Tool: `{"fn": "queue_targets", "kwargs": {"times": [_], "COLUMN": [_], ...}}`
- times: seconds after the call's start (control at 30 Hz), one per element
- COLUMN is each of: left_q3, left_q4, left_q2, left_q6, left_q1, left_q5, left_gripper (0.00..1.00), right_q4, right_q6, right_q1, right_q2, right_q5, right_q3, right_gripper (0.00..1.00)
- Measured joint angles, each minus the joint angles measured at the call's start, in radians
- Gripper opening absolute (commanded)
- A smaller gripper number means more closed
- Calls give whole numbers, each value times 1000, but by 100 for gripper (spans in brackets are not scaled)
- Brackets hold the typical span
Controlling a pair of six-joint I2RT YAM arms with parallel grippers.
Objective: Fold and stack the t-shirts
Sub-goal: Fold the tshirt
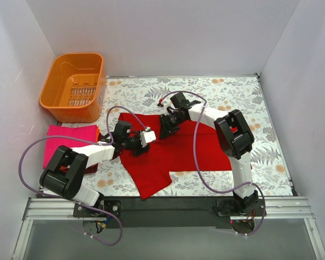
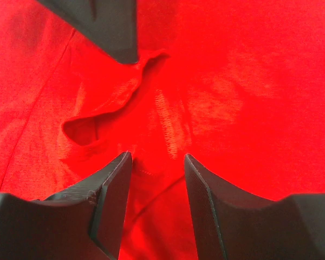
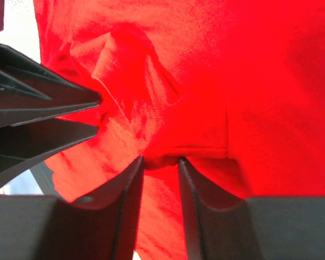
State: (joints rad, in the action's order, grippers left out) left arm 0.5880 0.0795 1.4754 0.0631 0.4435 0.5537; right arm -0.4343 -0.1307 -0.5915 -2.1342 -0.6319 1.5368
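So the red t-shirt (image 1: 179, 151) is lying spread out in the middle of the table on the floral cloth (image 1: 233, 92). It's mostly flat, and one part of it sticks out toward the near edge. Both arms are reaching into the left-centre part of it, and their tips are really close together.

The left gripper (image 2: 157, 162) is down on the fabric with its fingers (image 2: 114, 189) closed to a smallish gap. A raised ridge of red cloth with a line of stitching runs straight into that gap. In the right wrist view the cloth puckers right at those tips, so it looks about to be pinched to me.

The right gripper (image 3: 161, 165) is closed even further, down to a smaller gap with a folded edge of the shirt in it. From the left wrist camera you can see a little ruffle of cloth standing up right at one of its fingertips, so that one seems about to get hold of the shirt too.

Off to the left there's a pink t-shirt (image 1: 65, 142) lying folded, well apart from the red one and just on the near side of the orange basket (image 1: 65, 111). The basket sits in the far left corner.
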Motion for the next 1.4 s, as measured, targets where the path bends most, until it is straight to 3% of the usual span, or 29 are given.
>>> {"fn": "queue_targets", "kwargs": {"times": [0.17,0.27,0.33,0.43,0.73,1.2,1.4], "left_q3": [12,19,19,19,19,-17,-40], "left_q4": [26,38,41,40,-26,-195,-264], "left_q2": [31,38,38,38,2,-252,-286], "left_q6": [-3,-10,-15,-13,8,61,76], "left_q1": [0,0,0,0,0,-3,-3], "left_q5": [-32,-47,-52,-55,-47,-6,5], "left_gripper": [36,26,13,0,0,0,0], "right_q4": [0,0,0,0,0,0,-14], "right_q6": [-1,0,0,1,1,3,18], "right_q1": [0,0,0,0,2,2,2], "right_q2": [-1,-1,-1,-2,-2,-1,2], "right_q5": [0,0,0,0,-11,-35,-38], "right_q3": [0,0,0,0,0,-21,-44], "right_gripper": [21,15,8,6,2,2,1]}}
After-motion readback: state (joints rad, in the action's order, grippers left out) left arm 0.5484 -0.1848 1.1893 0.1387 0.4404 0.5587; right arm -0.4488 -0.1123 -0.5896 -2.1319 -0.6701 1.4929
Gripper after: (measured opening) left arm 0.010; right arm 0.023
